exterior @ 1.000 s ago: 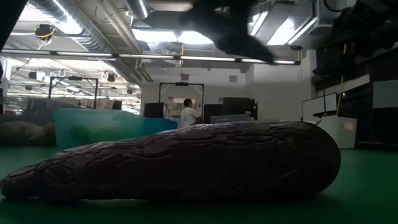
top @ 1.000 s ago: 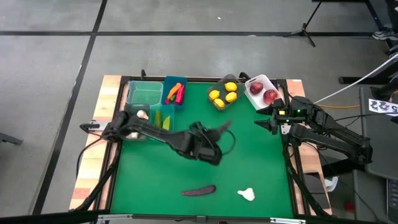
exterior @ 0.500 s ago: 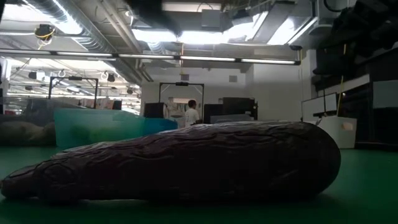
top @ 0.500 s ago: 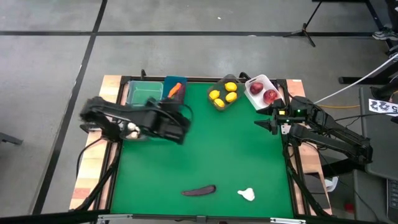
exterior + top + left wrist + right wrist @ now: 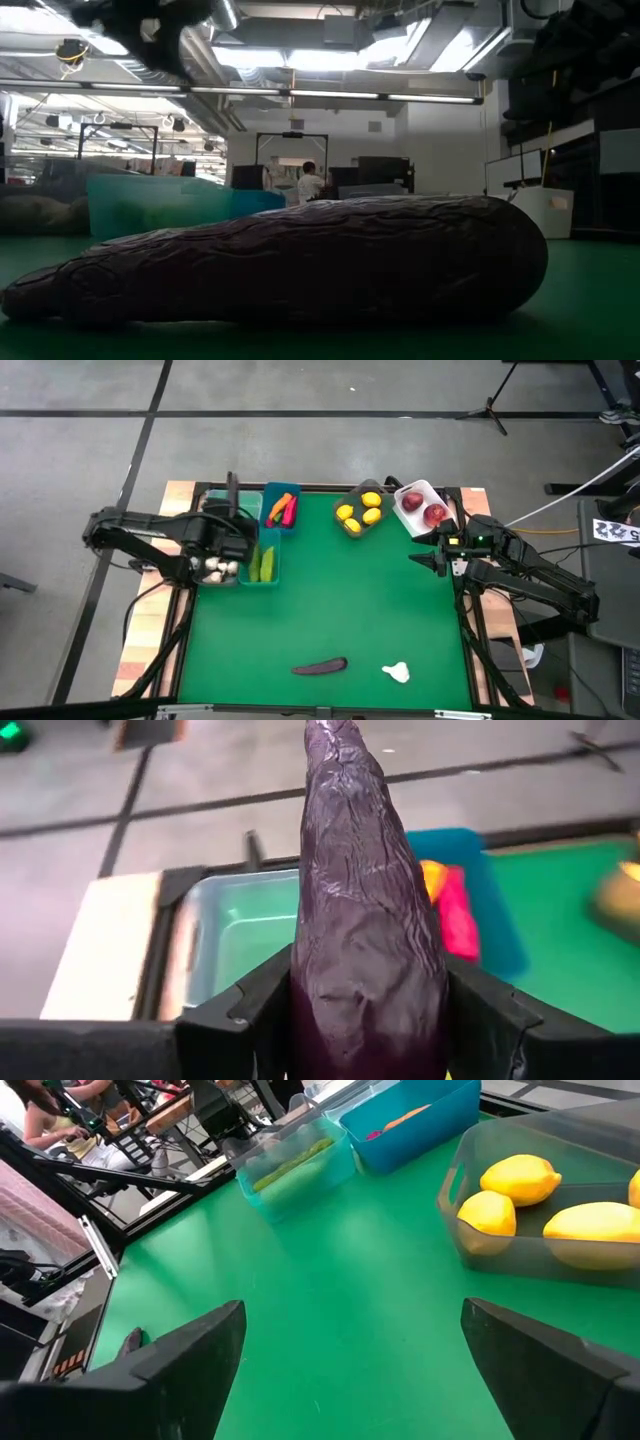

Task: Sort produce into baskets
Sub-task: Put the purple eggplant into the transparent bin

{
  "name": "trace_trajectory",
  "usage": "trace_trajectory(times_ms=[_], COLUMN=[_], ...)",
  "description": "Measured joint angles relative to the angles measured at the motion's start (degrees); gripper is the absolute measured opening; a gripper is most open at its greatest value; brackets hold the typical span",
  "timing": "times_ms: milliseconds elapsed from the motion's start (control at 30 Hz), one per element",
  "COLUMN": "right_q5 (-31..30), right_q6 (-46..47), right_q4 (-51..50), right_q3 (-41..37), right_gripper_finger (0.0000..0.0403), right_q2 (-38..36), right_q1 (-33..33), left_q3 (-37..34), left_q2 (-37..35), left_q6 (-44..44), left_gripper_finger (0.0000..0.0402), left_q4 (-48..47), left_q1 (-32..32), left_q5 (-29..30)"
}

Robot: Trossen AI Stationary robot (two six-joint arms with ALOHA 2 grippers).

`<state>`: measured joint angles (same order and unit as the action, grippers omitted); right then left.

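Between my left gripper's (image 5: 365, 1020) fingers sits a dark purple eggplant (image 5: 362, 910), pinched at its fat end with the narrow tip pointing straight out ahead of the wrist. I judge it to be a light, fairly stiff toy with a wrinkled skin that gives the pads some bite, so it should not slip, and a clamp across the thick end as I have it looks like the right place, since the taper would squirt out of the jaws. Just beyond the tip, ahead of the hand, lies the clear green basket (image 5: 240, 925), which looks empty from here, and off to one side of it the blue basket (image 5: 470, 890) with the orange carrot (image 5: 432, 878) and a red-pink pepper (image 5: 457, 910). From above, the left arm is folded back over the table's far left corner, its wrist hanging over the green basket (image 5: 228, 510), with the garlic bulbs (image 5: 216, 567) just beside it. A second eggplant (image 5: 319, 666) and one garlic bulb (image 5: 397, 673) lie well apart from that hand on the near part of the table. My right gripper (image 5: 418, 558) waits at the right edge near the apples (image 5: 424, 508), its fingers spread wide and holding nothing.
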<state>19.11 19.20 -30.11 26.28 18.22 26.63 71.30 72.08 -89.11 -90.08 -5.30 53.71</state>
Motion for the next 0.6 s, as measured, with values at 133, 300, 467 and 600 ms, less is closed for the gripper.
trace_trajectory(times_ms=[133,300,467,600], right_q5=[0.0,0.0,0.0,0.0], right_q6=[0.0,0.0,0.0,0.0], right_q4=[0.0,0.0,0.0,0.0], right_q3=[0.0,0.0,0.0,0.0], right_gripper_finger=[0.0369,0.0369,0.0369,0.0369], right_q2=[0.0,0.0,0.0,0.0], right_q1=[0.0,0.0,0.0,0.0], left_q3=[-4.6,-8.3,-12.2,-15.4], left_q2=[-3.1,-3.4,-3.0,-2.7], left_q6=[-5.3,-15.0,-17.9,-17.9], left_gripper_finger=[0.0194,0.0194,0.0194,0.0194], left_q4=[0.8,5.2,19.2,32.0], left_q1=[4.6,10.3,14.9,17.5], left_q5=[-0.4,0.6,1.4,1.4])
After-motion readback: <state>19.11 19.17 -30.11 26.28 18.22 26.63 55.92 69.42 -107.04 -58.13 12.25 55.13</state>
